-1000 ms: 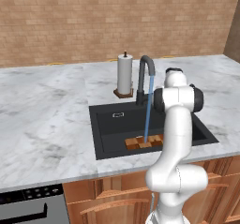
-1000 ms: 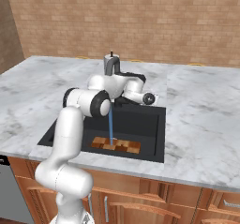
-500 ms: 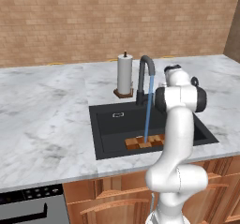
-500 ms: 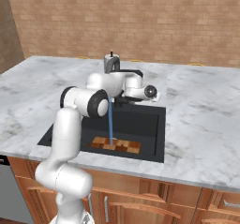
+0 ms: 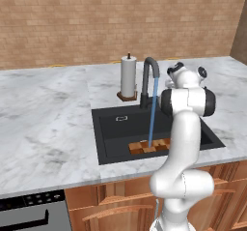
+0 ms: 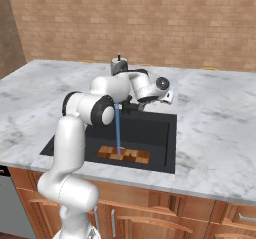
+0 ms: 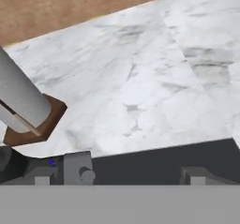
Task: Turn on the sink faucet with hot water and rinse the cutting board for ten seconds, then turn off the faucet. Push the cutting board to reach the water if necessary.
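Evidently the rinse is under way: the water [image 5: 153, 110] falls as a thin blue stream from the arched spout of the sink faucet [image 5: 149, 80] and lands on the cutting board [image 5: 150, 147], which lies flat on the floor of the sink [image 5: 111, 133], close against its near wall and a little right of the middle. The board sits there because that is where the stream comes down; no push looks needed, since the stream meets the wood toward its left half in the right base view [image 6: 119, 150].

The board's long axis runs left to right, parallel with the near edge of the bench [image 5: 43, 128], and its checkered face points up. The faucet rises at the far rim of the basin, its spout arching toward the near side, over the basin.

The arm reaches up and over the far right part of the sink, keeping the claw [image 7: 136, 174] high by the faucet rather than down at the board, which I judge is a waiting pose near the lever so the tap can be shut once the rinse time runs out. In the hand view the two finger tips [image 7: 78, 168] stand well apart with nothing between them, so the claw is spread and holds nothing. That view looks across the marble past the paper-towel roll [image 5: 128, 78] on its wooden stand, just left of the faucet
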